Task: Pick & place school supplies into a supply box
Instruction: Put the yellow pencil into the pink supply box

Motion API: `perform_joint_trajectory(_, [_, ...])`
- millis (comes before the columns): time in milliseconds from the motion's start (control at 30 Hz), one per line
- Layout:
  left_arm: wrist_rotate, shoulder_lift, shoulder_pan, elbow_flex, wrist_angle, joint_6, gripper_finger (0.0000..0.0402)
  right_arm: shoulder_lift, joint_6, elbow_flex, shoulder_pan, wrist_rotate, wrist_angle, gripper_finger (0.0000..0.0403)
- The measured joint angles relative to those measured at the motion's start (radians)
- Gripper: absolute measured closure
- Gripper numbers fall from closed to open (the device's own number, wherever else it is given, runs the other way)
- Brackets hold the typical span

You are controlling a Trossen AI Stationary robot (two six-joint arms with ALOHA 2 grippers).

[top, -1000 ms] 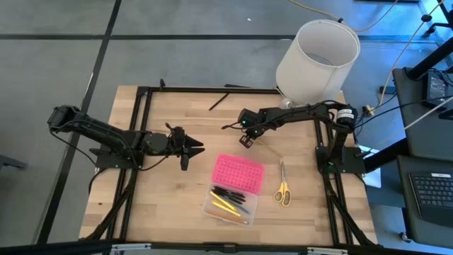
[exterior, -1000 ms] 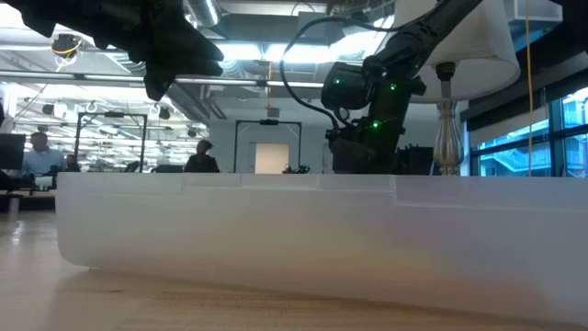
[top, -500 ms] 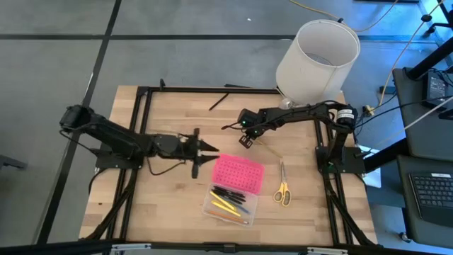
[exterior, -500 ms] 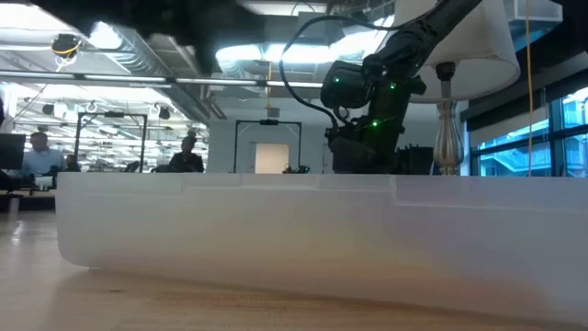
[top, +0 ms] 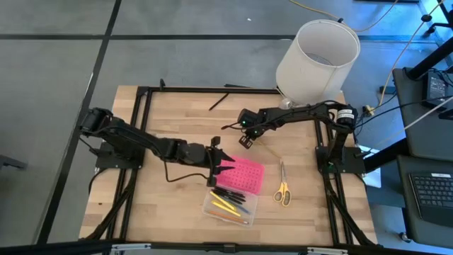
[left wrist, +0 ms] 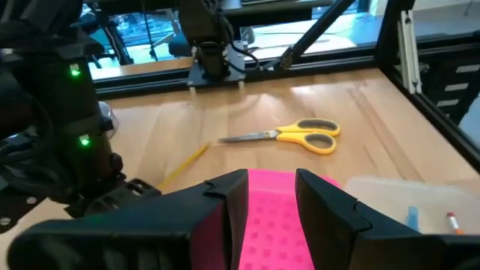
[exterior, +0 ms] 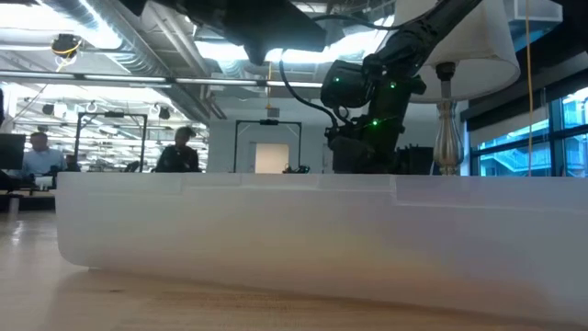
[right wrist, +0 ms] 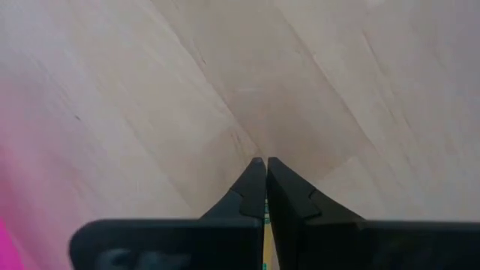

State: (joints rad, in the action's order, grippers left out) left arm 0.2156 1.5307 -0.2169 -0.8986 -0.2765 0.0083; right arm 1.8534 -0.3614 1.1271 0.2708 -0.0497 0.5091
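Observation:
The supply box's clear base (top: pixel 226 204) holds several black, yellow and brown pens. Its pink lid (top: pixel 241 174) lies open on the far side of the base. My left gripper (top: pixel 225 166) is open and hovers over the lid's left edge (left wrist: pixel 274 214), well above the box wall (exterior: pixel 322 230) in the low view. My right gripper (top: pixel 245 141) is shut, low over the table behind the box. A yellow pencil (left wrist: pixel 184 163) runs from it along the wood. The yellow-handled scissors (top: pixel 282 186) lie flat to the right of the box. My right gripper is shut on the yellow pencil; a sliver of yellow (right wrist: pixel 264 219) shows between the closed fingers, which point down at the table. The rest of the pencil (top: pixel 269 150) lies on the wood, running toward the scissors. Which end it holds is hidden by the fingers.
A white-shaded lamp (top: pixel 317 53) stands at the table's far right corner. A black pen (top: pixel 218 101) lies near the far edge. Black frame rails (top: pixel 145 127) run along the table's sides. People show in the room beyond the table.
My left arm has stretched out toward the table's right and slightly toward the near edge, bringing its gripper from the bare wood to the pink lid's left edge. My right gripper has kept still.

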Motion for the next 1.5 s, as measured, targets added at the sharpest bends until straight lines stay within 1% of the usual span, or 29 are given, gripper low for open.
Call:
perform_joint_trajectory(267, [0.004, 0.0, -0.018, 0.0, 0.022, -0.047, 0.0298, 0.0, 0.001, 0.0, -0.021, 0.045, -0.001, 0.0393])
perform_joint_trajectory(467, [0.066, 0.0, -0.038, 0.0, 0.097, -0.048, 0.0298, -0.004, 0.003, 0.001, -0.033, 0.078, 0.001, 0.0393])
perform_joint_trajectory(667, [0.074, 0.0, -0.045, 0.0, 0.103, -0.047, 0.0298, -0.042, 0.007, 0.015, -0.035, 0.078, 0.019, 0.0393])
perform_joint_trajectory(800, [0.074, 0.0, -0.044, 0.0, 0.103, -0.048, 0.0298, -0.06, 0.031, 0.075, -0.035, 0.072, 0.066, 0.0393])
perform_joint_trajectory(1000, [0.07, -0.026, -0.051, 0.0, 0.135, -0.077, 0.0298, -0.065, 0.057, 0.222, -0.038, 0.078, 0.204, 0.0393])
perform_joint_trajectory(1067, [0.07, -0.061, -0.054, 0.0, 0.195, -0.099, 0.0298, -0.065, 0.069, 0.269, -0.047, 0.078, 0.245, 0.0393])
perform_joint_trajectory(1200, [0.074, -0.155, -0.08, 0.0, 0.317, -0.184, 0.0298, -0.065, 0.076, 0.342, -0.087, 0.079, 0.259, 0.0393])
perform_joint_trajectory(1300, [0.088, -0.252, -0.117, 0.0, 0.476, -0.273, 0.0298, -0.065, 0.075, 0.376, -0.131, 0.08, 0.262, 0.0393])
perform_joint_trajectory(1400, [0.155, -0.353, -0.159, 0.0, 0.667, -0.448, 0.0298, -0.065, 0.053, 0.391, -0.186, 0.08, 0.261, 0.0393])
perform_joint_trajectory(1500, [0.224, -0.435, -0.198, 0.0, 0.813, -0.621, 0.0302, -0.065, 0.021, 0.393, -0.25, 0.081, 0.242, 0.0393])
